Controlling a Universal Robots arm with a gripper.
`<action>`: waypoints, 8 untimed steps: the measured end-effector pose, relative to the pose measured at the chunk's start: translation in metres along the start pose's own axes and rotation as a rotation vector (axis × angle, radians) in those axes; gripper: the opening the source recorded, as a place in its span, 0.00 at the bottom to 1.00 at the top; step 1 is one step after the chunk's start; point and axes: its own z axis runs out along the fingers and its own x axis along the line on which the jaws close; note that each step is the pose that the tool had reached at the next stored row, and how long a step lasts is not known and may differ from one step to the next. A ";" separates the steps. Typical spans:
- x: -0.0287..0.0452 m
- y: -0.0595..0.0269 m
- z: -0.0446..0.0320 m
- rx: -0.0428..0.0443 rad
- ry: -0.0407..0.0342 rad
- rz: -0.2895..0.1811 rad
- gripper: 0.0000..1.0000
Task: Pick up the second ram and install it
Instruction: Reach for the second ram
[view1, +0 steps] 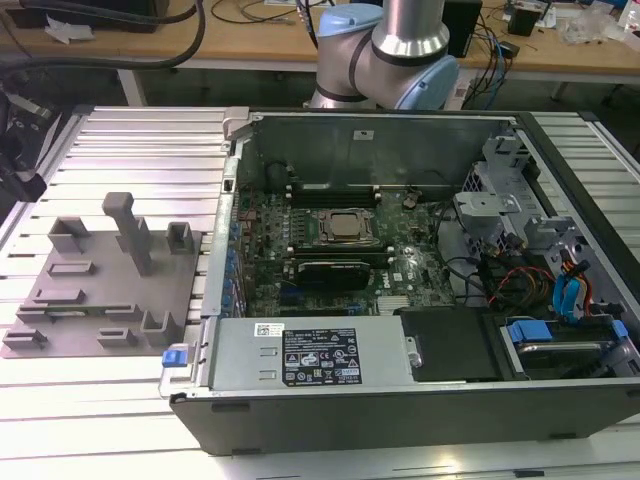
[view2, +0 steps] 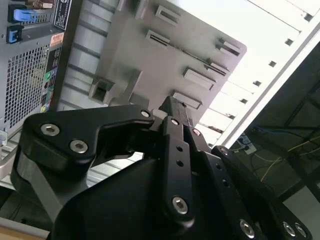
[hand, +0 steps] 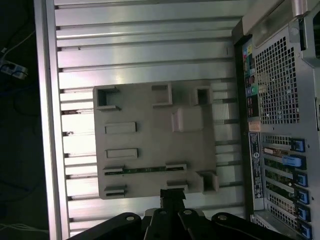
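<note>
**Position.** We found the second ram (hand: 145, 169) standing on its long edge on the grey fixture plate (hand: 145, 107), seated between two low holders (hand: 114, 170) and not yet lifted. In the first wrist view the end effector (hand: 173, 192) hung above the plate's edge. The ram lay just ahead of its tips, towards the plate's middle. One further pair of holders, which looked empty, stood between the tips and the ram. The ram's long axis ran crosswise to the line from the tips to the stick, and it pointed towards the open computer case (view1: 400, 250) beside the plate.

**End effector.** Its black fingers appeared drawn together with nothing between them. They stood apart from both ram and plate. The second wrist view showed the same clearance.

**Materials and shapes.**
- The ram showed as a slim, straight green strip of circuit board. We judged it to be rigid and thin-edged.
- The plate was matte grey plastic carrying rectangular slotted blocks and one taller pillar (view1: 128, 232).
- The plate rested on a surface (view1: 120, 400) of bright, ribbed metal slats.
- The case had a dark shell, a perforated metal rear and a green board within.
- The end effector was matte black, made up of jointed links held by bright screw heads.
</note>
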 end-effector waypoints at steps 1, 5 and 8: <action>0.0000 0.0000 0.0000 0.0000 0.0000 0.000 0.08; 0.0000 -0.0001 0.0000 0.0000 0.0000 0.000 0.08; 0.0000 -0.0001 0.0000 0.0000 0.0000 0.000 0.08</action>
